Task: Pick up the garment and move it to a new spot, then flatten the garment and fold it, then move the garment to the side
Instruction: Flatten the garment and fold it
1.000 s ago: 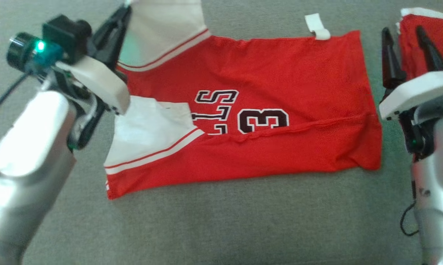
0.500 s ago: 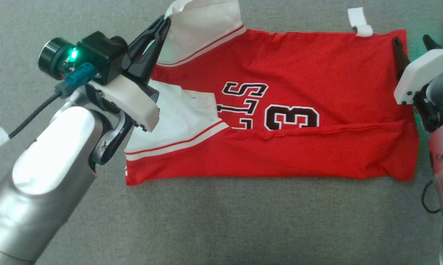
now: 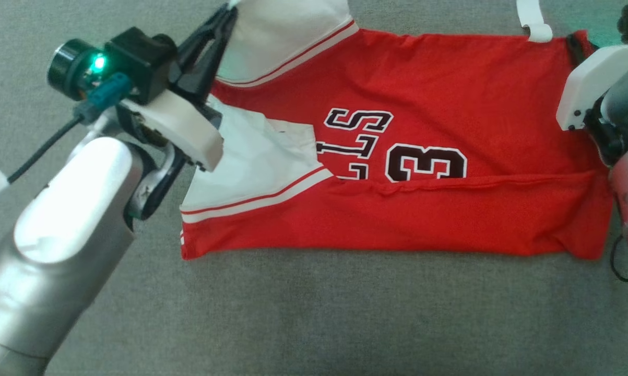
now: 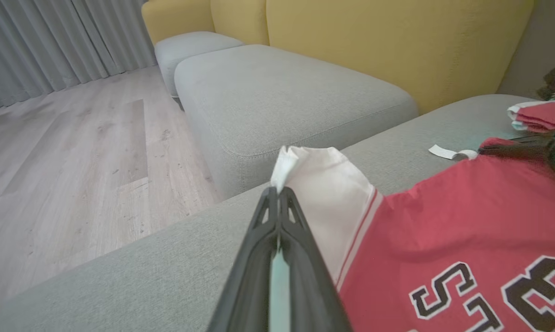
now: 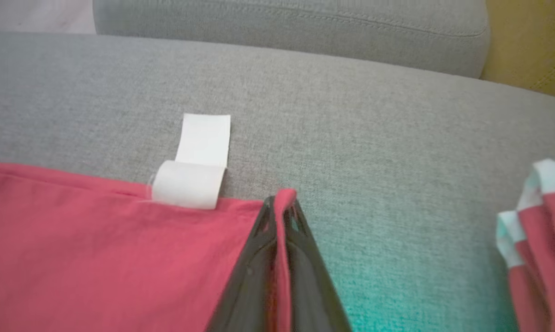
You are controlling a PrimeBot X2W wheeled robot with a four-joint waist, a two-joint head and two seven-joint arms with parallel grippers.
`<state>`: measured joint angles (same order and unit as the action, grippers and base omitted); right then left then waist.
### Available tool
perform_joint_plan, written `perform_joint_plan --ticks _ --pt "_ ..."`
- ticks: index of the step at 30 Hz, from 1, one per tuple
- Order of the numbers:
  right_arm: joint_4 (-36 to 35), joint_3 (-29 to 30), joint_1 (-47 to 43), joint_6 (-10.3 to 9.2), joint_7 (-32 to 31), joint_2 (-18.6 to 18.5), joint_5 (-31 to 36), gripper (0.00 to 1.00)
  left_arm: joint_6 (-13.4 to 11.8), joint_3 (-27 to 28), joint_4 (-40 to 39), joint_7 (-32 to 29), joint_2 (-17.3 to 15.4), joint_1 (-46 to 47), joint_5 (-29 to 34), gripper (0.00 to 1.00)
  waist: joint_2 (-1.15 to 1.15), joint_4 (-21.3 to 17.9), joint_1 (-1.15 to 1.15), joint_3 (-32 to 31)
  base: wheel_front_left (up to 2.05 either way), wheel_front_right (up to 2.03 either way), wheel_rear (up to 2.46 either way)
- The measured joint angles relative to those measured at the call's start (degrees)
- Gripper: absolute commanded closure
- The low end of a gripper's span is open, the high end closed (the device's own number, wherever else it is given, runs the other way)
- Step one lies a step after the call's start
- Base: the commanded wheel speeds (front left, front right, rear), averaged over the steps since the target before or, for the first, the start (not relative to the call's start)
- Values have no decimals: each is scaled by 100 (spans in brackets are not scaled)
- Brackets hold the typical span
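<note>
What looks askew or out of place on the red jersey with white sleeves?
The red jersey with white sleeves is not flat: its near white sleeve lies folded over part of the black lettering, and a long ridge crosses the body.

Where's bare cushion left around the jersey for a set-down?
Free: the wide grey cushion strip along the near edge of the red jersey; another strip beyond its far edge, past the white label. Crowded: right end, folded red-and-white garment beside the right gripper.
</note>
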<state>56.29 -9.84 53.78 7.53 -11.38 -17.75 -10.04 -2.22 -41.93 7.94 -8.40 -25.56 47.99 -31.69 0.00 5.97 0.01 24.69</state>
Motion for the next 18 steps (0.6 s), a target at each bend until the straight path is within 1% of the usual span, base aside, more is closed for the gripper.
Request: perform_joint_plan --ticks 4,6,13,18 --pt "18 -100 21 0 386 -36 -379 100 -79 154 216 124 -36 12 -1 100 0 -74 0 -51 0 0 0" --pt "-18 -191 122 1 552 -73 -524 100 -79 221 339 180 -76 60 -2 100 0 -119 -1 -73 0 0 0" --pt "-327 -501 758 1 1033 -75 -1093 100 -71 446 982 390 -155 660 54 100 0 -260 0 -31 0 0 0" --pt "-310 -683 1131 0 1349 -59 -1255 100 54 455 1671 717 -154 1241 367 100 0 -342 0 51 0 0 0"
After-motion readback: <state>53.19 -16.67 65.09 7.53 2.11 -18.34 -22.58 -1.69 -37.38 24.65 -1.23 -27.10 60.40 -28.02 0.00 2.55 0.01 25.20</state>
